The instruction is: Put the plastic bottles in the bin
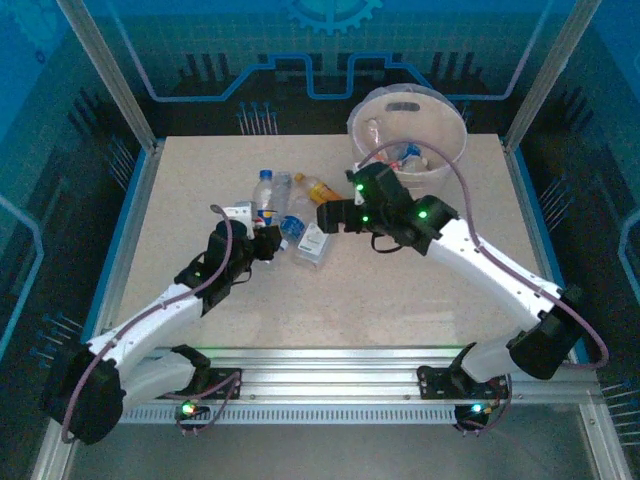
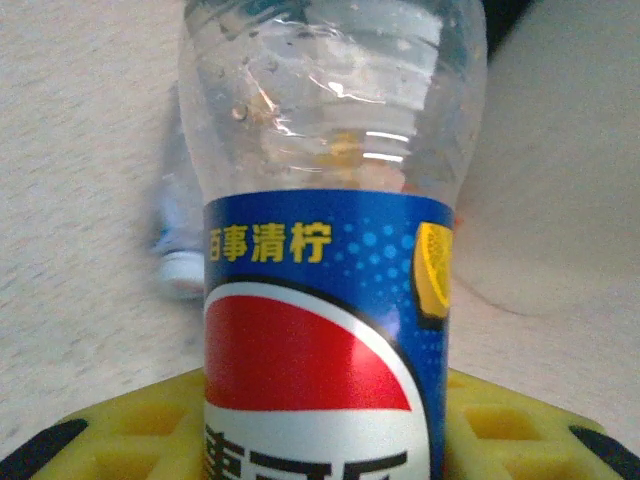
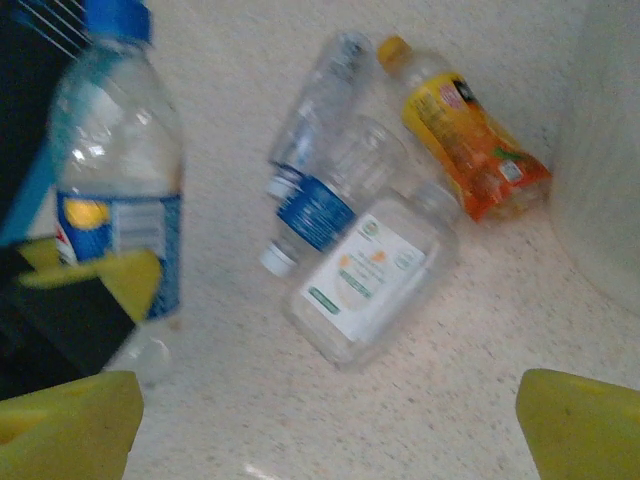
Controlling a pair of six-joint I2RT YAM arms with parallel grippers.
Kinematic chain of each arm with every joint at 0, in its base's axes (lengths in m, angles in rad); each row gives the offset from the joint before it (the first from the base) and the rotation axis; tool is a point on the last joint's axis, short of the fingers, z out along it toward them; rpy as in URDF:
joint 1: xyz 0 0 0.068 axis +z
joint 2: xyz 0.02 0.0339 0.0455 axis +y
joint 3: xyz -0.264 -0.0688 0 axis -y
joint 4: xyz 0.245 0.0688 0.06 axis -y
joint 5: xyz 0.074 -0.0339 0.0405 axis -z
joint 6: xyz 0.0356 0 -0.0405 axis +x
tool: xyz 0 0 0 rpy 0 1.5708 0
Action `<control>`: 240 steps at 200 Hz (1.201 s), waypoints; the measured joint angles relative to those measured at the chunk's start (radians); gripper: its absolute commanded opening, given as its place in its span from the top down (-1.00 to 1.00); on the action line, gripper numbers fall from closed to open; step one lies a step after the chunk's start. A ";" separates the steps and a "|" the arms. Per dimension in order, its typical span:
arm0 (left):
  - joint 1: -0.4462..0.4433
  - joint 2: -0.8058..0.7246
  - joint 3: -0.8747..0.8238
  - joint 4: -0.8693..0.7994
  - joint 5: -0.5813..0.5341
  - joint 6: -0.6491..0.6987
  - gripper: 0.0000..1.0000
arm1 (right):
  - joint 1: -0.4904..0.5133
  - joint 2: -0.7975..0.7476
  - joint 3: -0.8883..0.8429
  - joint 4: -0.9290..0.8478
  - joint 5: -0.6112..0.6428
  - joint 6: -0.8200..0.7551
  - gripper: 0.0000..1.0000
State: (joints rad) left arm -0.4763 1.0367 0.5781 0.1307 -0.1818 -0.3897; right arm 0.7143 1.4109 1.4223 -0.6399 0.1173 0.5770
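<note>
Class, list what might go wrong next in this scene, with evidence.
1. The left tool grips the upright bottle low down; it may tip when lifted.
2. The right arm lies between that bottle and the bin; the arms might collide.
3. The lying bottles sit close together; grabbing one may roll another.

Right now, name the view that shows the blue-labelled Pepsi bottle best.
Right wrist: the Pepsi bottle shows almost whole, blue cap to lower body. Left wrist, from the left gripper shut on it, crops it to label and shoulder; top external shows it small.
</note>
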 measured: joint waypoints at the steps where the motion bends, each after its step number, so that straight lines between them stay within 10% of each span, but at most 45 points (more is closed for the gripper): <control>1: -0.002 -0.002 -0.001 0.002 0.001 0.002 0.15 | -0.002 -0.001 0.000 0.003 -0.003 -0.001 -0.95; 101: -0.183 0.057 0.005 0.282 0.241 0.138 0.15 | -0.063 0.024 0.119 0.097 -0.313 -0.062 -0.91; 196: -0.224 0.080 0.022 0.381 0.251 0.143 0.15 | -0.067 0.053 0.115 0.072 -0.235 -0.061 -0.95; 240: -0.227 0.079 0.023 0.402 0.251 0.154 0.15 | -0.054 0.054 0.093 0.084 -0.262 -0.059 -0.62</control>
State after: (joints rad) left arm -0.7036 1.1152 0.6006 0.5323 0.0689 -0.2359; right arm 0.6605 1.4647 1.5154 -0.5556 -0.1444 0.5179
